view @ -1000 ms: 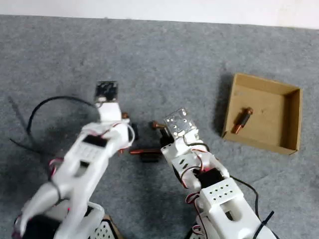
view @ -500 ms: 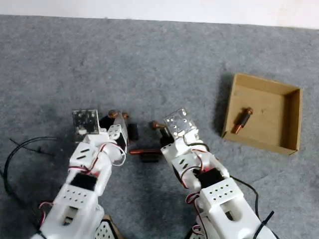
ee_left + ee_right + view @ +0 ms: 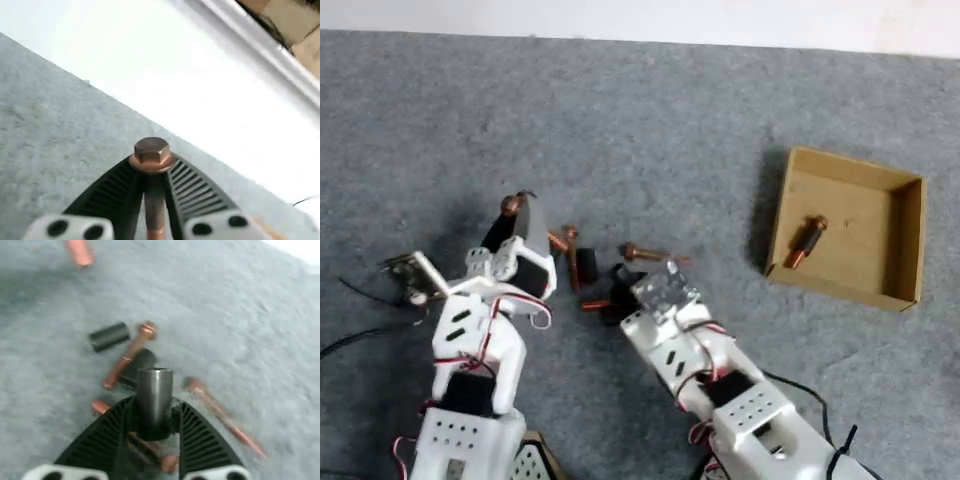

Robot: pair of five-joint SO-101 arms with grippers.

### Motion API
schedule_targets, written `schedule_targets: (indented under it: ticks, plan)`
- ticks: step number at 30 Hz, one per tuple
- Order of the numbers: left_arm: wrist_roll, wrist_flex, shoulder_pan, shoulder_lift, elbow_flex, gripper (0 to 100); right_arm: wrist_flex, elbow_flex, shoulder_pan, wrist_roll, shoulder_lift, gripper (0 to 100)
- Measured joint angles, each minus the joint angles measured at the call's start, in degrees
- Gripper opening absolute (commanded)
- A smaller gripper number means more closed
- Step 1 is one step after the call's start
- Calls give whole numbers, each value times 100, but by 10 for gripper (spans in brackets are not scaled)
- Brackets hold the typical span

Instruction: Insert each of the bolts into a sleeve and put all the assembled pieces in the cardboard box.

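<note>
My left gripper [image 3: 512, 222] is shut on a copper bolt [image 3: 151, 155], which stands head up between the fingers and is raised off the grey mat. My right gripper [image 3: 618, 296] is shut on a black sleeve [image 3: 154, 399], held upright with its open end showing, just above the loose parts. Under it lie a loose sleeve [image 3: 109, 336], a second sleeve [image 3: 140, 365] with a bolt [image 3: 131, 355] across it, and another bolt [image 3: 222, 417]. In the high view a bolt [image 3: 646, 253] and a sleeve [image 3: 586, 265] lie between the arms. The cardboard box [image 3: 905, 240] holds one assembled piece [image 3: 805, 242].
The box stands at the right of the grey mat, well apart from both arms. A black cable [image 3: 360, 330] trails at the left by the left arm's base. Open mat stretches behind the parts and between them and the box.
The left arm swung left and tipped back, lifting the bolt. The right gripper shifted left and toward its base with the sleeve, uncovering a bolt on the mat.
</note>
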Motion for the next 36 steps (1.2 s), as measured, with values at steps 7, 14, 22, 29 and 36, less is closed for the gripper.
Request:
schedule_targets:
  ticks: [7, 14, 22, 29, 36]
  plan:
    - [457, 1336, 35, -1143, -18, 10, -413, 62, -88, 0, 0, 5]
    - [475, 1371, 360, -1160, -18, 10, -413, 62, -404, 475, 0, 5]
    - [475, 1371, 536, -1160, -18, 9, -413, 62, -457, 1495, 0, 5]
    - [475, 1407, 571, -1160, -18, 9, -571, 62, -457, 1495, -26, 5]
    - [510, 1407, 598, -1169, -18, 10, -1662, 132, -484, 1512, -26, 5]
